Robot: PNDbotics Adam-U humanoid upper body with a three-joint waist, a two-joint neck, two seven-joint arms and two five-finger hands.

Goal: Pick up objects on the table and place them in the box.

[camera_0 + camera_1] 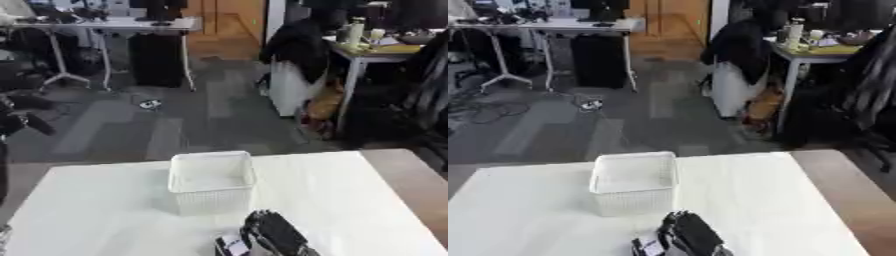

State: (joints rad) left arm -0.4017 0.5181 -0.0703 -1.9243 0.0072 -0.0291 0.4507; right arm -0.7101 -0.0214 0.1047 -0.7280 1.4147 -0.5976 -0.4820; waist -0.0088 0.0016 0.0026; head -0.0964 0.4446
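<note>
On the white table, we see the white basket-like box standing mid-table; just nearer and rightward, our right hand curls, seemingly around a small dark-and-white object.

**What We Cannot See Well**

A black hand sits at the near edge of the white table. The bottom of the picture cuts it off, so its arm does not show. Its fingers are curled, and it is our right hand.

Just left of the hand is a small black and white thing. It is partly hidden by the hand and cut off at the bottom. Its shape is not clear.

The white box stands just beyond the hand. Its inside is too blurry to see.
</note>
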